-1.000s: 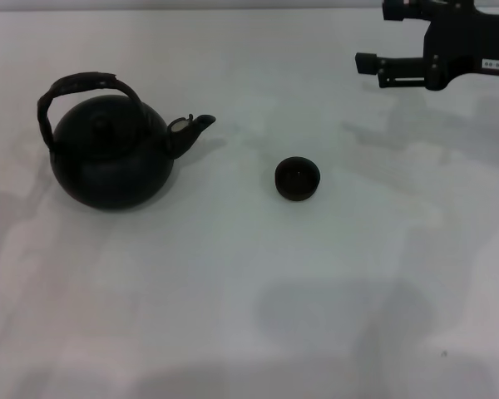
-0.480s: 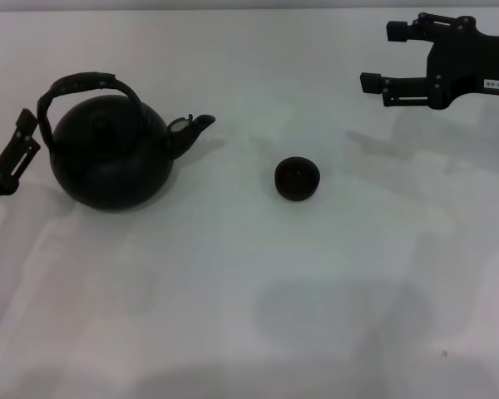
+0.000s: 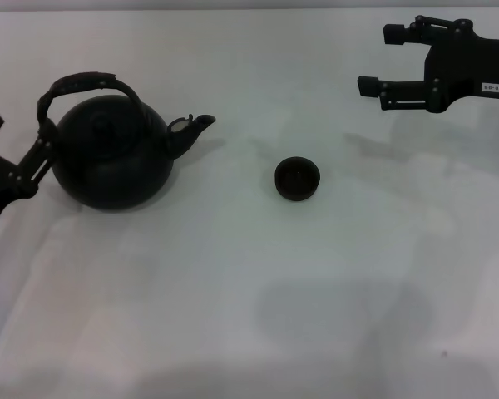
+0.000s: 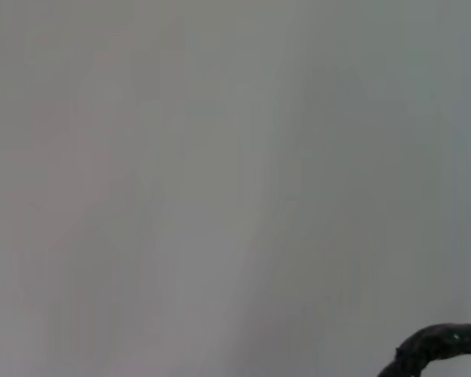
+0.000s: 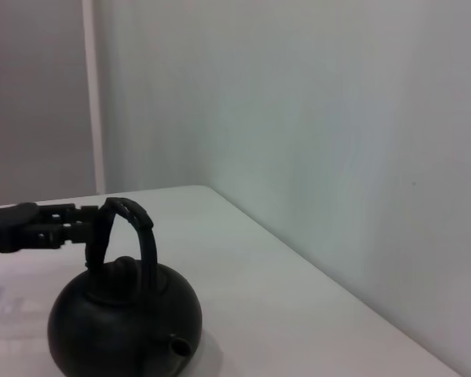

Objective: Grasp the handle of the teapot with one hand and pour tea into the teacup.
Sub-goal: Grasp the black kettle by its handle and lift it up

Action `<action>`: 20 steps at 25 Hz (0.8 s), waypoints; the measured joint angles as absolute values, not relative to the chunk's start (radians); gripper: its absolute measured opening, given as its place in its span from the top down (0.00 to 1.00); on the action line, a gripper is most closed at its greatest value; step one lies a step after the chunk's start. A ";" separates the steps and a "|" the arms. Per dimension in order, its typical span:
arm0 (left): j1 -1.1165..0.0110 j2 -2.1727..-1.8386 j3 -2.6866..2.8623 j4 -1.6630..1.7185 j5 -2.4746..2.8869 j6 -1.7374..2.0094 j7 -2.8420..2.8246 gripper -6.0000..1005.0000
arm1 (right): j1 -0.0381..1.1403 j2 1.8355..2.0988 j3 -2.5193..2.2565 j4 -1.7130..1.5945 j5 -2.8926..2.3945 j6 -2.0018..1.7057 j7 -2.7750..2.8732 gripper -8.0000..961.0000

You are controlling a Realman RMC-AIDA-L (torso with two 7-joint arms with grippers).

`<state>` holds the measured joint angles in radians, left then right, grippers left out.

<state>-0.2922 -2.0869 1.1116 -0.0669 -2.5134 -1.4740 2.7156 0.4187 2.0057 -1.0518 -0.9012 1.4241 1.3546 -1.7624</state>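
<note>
**Approach under way; handle not yet gripped, nothing poured**

The table (image 3: 233, 291), a pale bare surface, is seen to carry only two things. The teapot (image 3: 110, 162) stands upright on the left side, its lid on and its short spout (image 3: 193, 129) turned to the right, toward the middle. Its arched handle (image 3: 79, 87) rises over the lid and is held by nothing.

The left gripper (image 3: 17, 150) is found at the left edge, just beside the pot's left flank and the lower left end of the handle; its fingers are spread, and in the right wrist view they are seen reaching level toward the arch at its side. Whether the handle is touched cannot be told. The right gripper (image 3: 382, 60) hangs at the far right, well apart from pot and cup, its fingers likewise spread and holding nothing.

The teacup (image 3: 298, 179) sits upright near the centre, to the right of the spout and apart from it. No tea can be made out inside it.

The task is judged to be at its opening step: the grasp, the lift, the carry to the cup and the pour all remain.
</note>
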 joint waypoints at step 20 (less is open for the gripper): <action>-0.314 -2.097 1.108 -0.073 -2.505 -1.443 2.641 0.37 | 0.422 2.006 -1.049 -0.875 1.426 1.362 -1.776 0.09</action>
